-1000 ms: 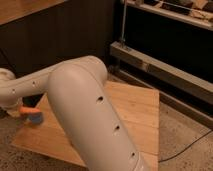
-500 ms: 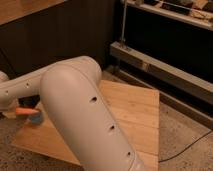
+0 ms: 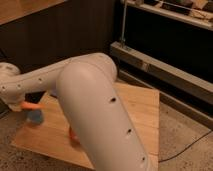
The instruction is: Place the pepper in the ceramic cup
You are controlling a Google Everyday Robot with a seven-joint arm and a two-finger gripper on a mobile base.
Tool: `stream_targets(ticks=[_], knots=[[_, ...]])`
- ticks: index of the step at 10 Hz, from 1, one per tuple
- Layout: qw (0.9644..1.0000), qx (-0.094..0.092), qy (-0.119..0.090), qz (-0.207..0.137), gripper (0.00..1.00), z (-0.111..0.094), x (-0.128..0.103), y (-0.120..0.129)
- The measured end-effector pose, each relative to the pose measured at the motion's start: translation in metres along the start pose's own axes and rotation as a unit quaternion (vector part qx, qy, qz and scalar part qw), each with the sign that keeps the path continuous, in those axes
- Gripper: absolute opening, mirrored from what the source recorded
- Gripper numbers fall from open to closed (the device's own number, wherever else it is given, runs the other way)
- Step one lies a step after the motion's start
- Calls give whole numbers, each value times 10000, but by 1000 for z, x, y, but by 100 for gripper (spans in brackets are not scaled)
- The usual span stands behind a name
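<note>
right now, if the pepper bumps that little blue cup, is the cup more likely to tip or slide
The ceramic cup looks squat and sits low on the wooden board, so it would probably slide, not tip. The pepper, just above it by the gripper at the left edge, looks slim, so its push is likely light.

pepper (image 3: 31,106): only a short orange stretch showed, lying roughly level, just above the cup's rim; its left end was hidden behind the arm. cup (image 3: 35,118): small, light blue, upright on the tabletop (image 3: 142,107) near its left edge, directly below the pepper; couldn't tell whether they touched. end effector (image 3: 18,105): far left, at the pepper's hidden end, mostly out of sight.
</note>
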Motion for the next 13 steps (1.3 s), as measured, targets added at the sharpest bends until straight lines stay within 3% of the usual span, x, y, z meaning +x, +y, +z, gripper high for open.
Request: stream_targets(ticks=[3, 7, 13], knots=[[9988, -48, -372, 316, 0, -8, 7, -4], [9944, -235, -831, 614, 0, -5, 12, 2], [9910, -460, -1106, 597, 0, 7, 12, 15]])
